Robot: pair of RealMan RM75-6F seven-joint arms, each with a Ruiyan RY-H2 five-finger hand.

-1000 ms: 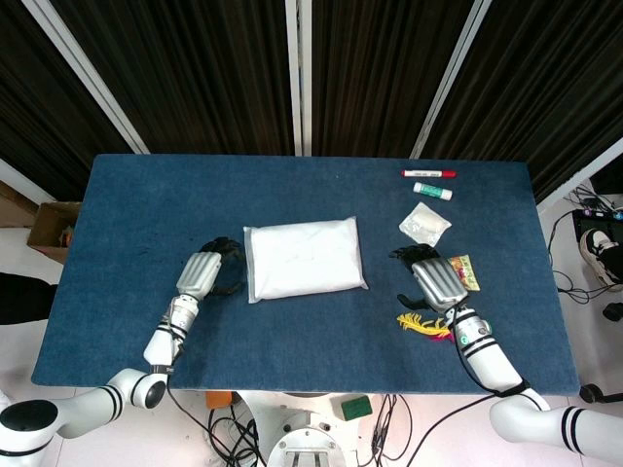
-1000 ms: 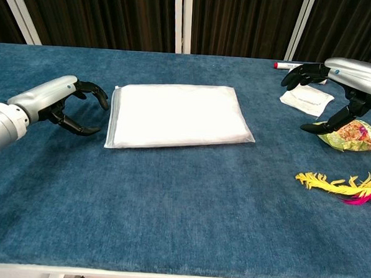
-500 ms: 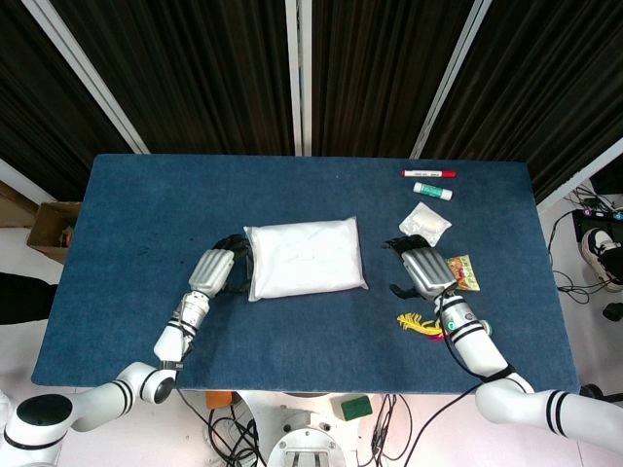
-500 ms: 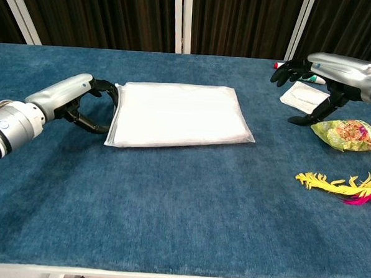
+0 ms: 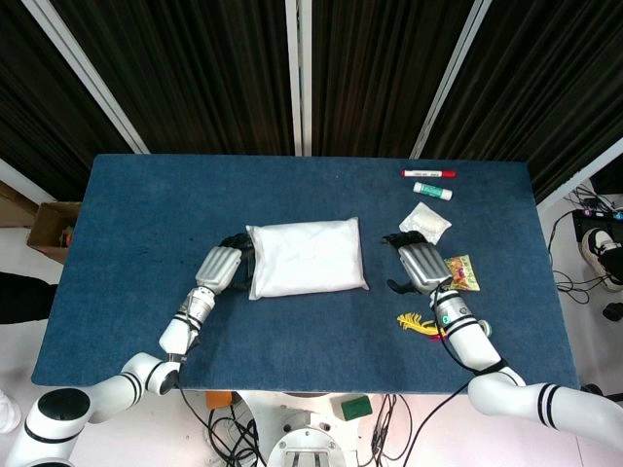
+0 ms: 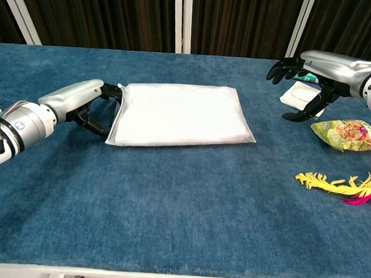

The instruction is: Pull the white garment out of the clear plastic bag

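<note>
Head view, left to right: blue cloth-covered counter [image 5: 146, 243] with the left hand [image 5: 219, 268] at the left edge of the flat clear plastic bag holding a folded white garment [image 5: 307, 258], which lies at centre frame. Chest view: dark fingers [image 6: 107, 91] of the left hand [image 6: 91, 103] curl around the bag's left edge, touching it; whether they clamp it cannot be told. Right of the bag [image 6: 180, 114], the right hand [image 6: 310, 68] hovers with fingers spread, holding nothing, above a small white packet [image 6: 303, 94]. Lower right: a crumpled green-yellow snack wrapper [image 6: 347, 134] and a yellow-and-pink feather [image 6: 338, 184]. Upper right in head view: a red marker [image 5: 428, 173] and a white-and-green tube [image 5: 432, 191].
</note>
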